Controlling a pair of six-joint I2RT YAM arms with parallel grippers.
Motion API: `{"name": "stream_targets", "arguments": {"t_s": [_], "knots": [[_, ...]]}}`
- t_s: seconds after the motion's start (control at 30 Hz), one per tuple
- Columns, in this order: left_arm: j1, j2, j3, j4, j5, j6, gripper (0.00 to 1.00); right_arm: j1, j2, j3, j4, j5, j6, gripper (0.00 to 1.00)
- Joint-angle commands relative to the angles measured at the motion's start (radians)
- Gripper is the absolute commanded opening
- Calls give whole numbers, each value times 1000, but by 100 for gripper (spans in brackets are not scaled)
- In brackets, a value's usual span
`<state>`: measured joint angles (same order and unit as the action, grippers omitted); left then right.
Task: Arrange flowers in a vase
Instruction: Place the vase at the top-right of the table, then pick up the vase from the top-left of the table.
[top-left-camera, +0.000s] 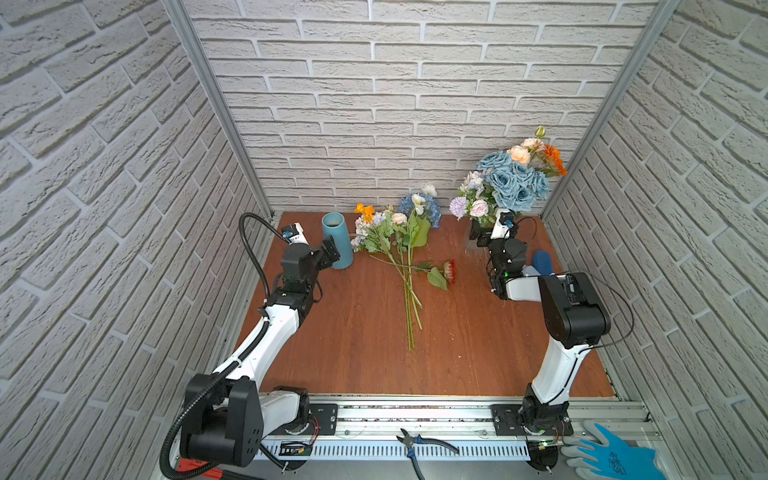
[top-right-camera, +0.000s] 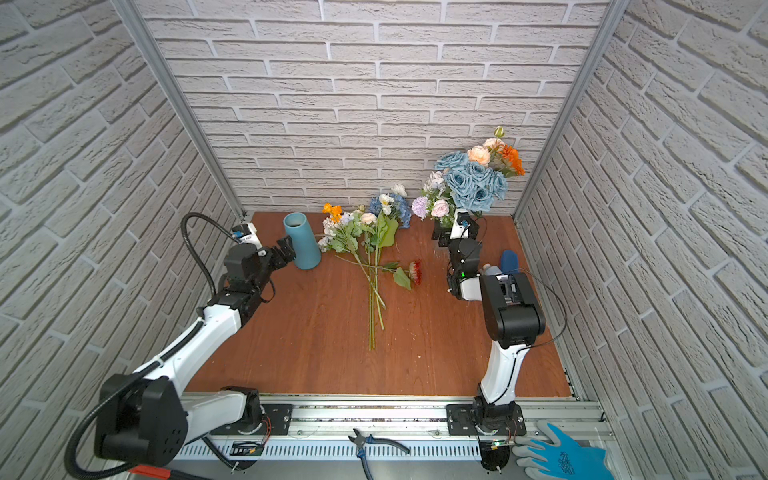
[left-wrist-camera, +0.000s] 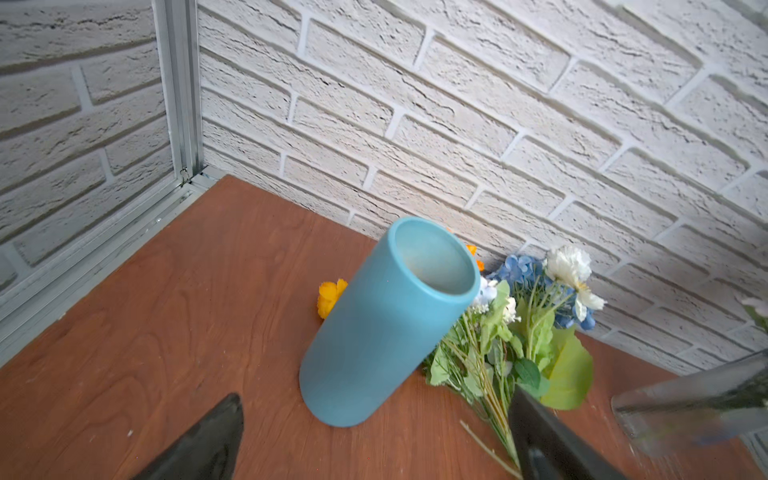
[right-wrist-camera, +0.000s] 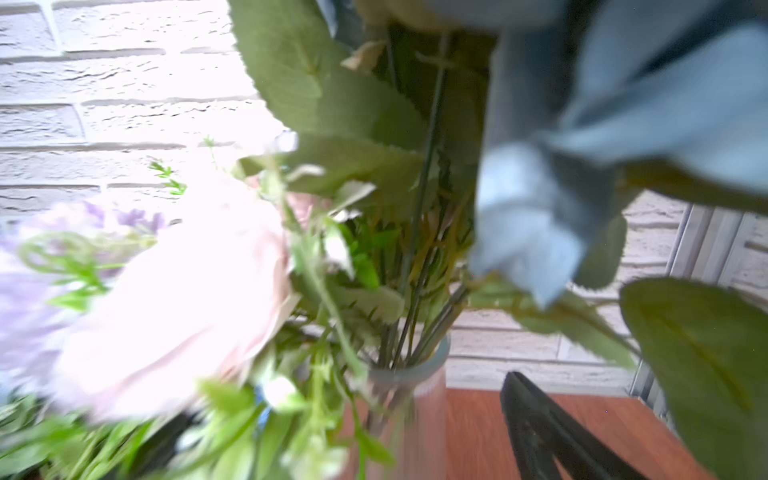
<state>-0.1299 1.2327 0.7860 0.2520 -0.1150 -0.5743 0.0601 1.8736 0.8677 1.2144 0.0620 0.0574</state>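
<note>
A clear glass vase (top-left-camera: 474, 240) stands at the back right and holds a bouquet of flowers (top-left-camera: 509, 178): pale blue roses, peach and orange blooms, lilac and pink ones. My right gripper (top-left-camera: 482, 235) is open in front of it. In the right wrist view one finger (right-wrist-camera: 540, 428) stands apart from the glass vase (right-wrist-camera: 419, 399), and the other finger is hidden by leaves. Loose flowers (top-left-camera: 399, 237) lie mid-table, a small red bloom (top-left-camera: 449, 270) beside them. An empty blue vase (top-left-camera: 336, 241) stands upright at the back left. My left gripper (top-left-camera: 328, 252) is open just in front of it.
Brick-patterned walls close in the wooden table (top-left-camera: 353, 353) on three sides. A dark blue object (top-left-camera: 542, 262) lies behind the right arm. Pliers (top-left-camera: 419, 442) and a blue glove (top-left-camera: 615, 457) rest on the metal rail at the front.
</note>
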Motion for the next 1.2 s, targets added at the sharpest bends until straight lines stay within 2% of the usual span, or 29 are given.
{"name": "stream_targets", "arguments": {"t_s": [0.0,0.17,0.33,0.5,0.63,0.87,1.0,1.17], "knots": [[18,65,45,55,88,42,98,17,-81,-64,-21,8,44,100],[18,144,117,74,128,139,98,36,-190,-131,-137,-23,75,99],[19,195,126,119,182,196,98,65,-288,-178,-256,-26,98,99],[18,269,143,141,223,281,98,90,-390,-202,-389,-101,162,99],[19,329,162,184,239,338,98,123,-460,-181,-582,-141,181,99],[18,442,229,223,241,357,98,163,-541,-191,-742,-167,201,100],[18,481,240,272,238,355,91,175,-564,-180,-816,-173,206,100],[18,496,223,337,230,339,78,184,-563,-159,-882,-171,200,100]]}}
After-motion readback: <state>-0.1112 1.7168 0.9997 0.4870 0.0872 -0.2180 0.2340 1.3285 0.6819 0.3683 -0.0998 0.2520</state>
